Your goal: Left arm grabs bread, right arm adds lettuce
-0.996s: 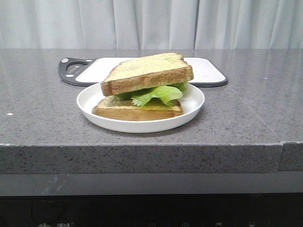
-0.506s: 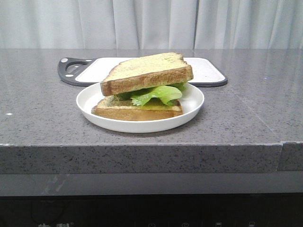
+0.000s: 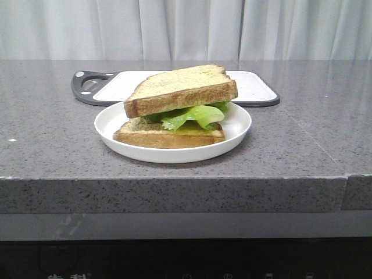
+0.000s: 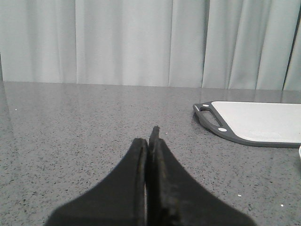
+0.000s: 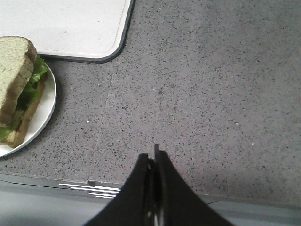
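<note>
Both the left claw point(image 4: 149, 141) and the right claw point(image 5: 153, 160) are pressed closed, empty, above the desk point(image 3: 302, 145); the bread point(image 3: 180, 88) is seen at 12 o'clock over the lettuce point(image 3: 195, 115).

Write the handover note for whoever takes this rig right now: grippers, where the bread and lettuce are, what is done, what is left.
Left gripper: shut, empty, low over bare counter, away from the plate.
Right gripper: shut, empty, near the counter's front edge, beside the plate.
Bread: thick slice lying tilted on top of the lettuce, which sits on a thinner bottom slice, all on the white plate.
Cutting board: behind the plate, nothing on it.
Done: lettuce added, bread placed on top; the sandwich looks assembled.
Left: apparently nothing. The top slice sits askew, so straighten it if a neat stack is wanted.
</note>
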